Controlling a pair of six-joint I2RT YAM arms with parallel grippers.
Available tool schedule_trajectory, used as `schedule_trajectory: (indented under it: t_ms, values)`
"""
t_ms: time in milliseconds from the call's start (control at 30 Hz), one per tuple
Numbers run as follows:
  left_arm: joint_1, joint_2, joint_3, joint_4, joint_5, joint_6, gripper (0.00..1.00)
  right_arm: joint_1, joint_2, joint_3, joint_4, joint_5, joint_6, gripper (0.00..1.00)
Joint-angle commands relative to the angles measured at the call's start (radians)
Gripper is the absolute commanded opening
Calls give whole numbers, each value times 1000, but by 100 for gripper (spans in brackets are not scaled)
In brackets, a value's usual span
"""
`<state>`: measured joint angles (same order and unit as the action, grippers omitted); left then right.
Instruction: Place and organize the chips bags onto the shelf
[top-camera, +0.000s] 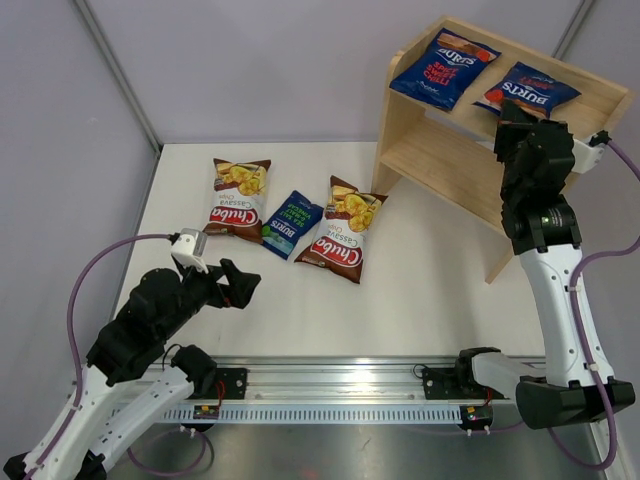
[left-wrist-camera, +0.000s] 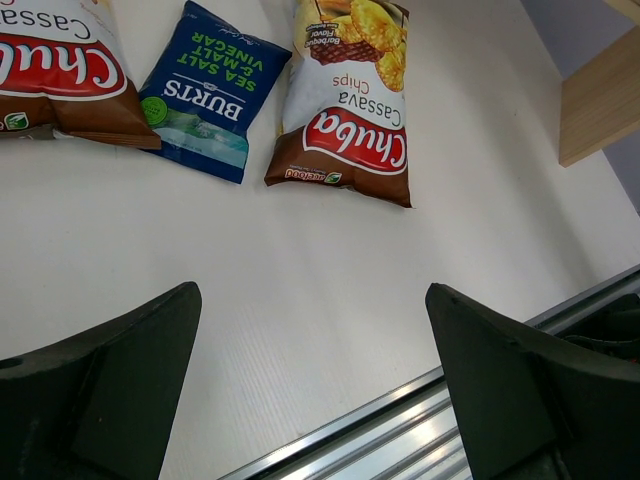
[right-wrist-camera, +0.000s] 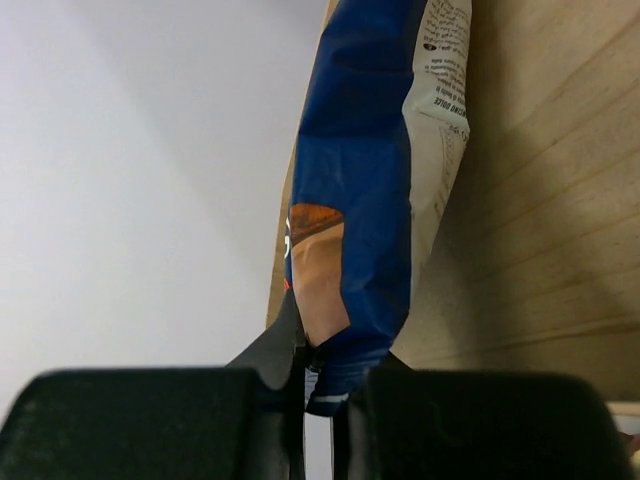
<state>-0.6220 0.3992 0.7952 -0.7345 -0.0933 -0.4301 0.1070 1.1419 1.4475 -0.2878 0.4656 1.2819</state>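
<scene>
At 2 o'clock overhead, the right claw (top-camera: 512, 115) pinches the near edge of a red-accented Burts bag (top-camera: 530, 88) on the top tier of the shelf (top-camera: 440, 160), beside a second Burts bag (top-camera: 443, 66) at its 9 o'clock. A clean release likely means settling it flat, square with its neighbour and back from the front lip, before opening. The left claw (top-camera: 243, 285) hangs wide and empty at 8 o'clock. Two Chuba bags (top-camera: 238, 197) and a green Burts bag (top-camera: 292, 224) lie on the counter (top-camera: 420, 290).
</scene>
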Motion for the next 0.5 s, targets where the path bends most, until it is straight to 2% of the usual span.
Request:
schedule_trajectory:
  t_ms: [0, 400, 433, 467]
  values:
    - [-5, -6, 2, 21, -25, -4, 99, 0, 35, -21, 55, -70, 62, 0]
    - [-5, -10, -2, 24, -25, -2, 99, 2, 81, 7, -17, -94, 83, 3]
    - [-5, -8, -1, 24, -25, -2, 99, 2, 75, 2, -30, -88, 97, 6]
    - [-5, -2, 1, 24, -23, -2, 99, 2, 67, 2, -43, -68, 100, 14]
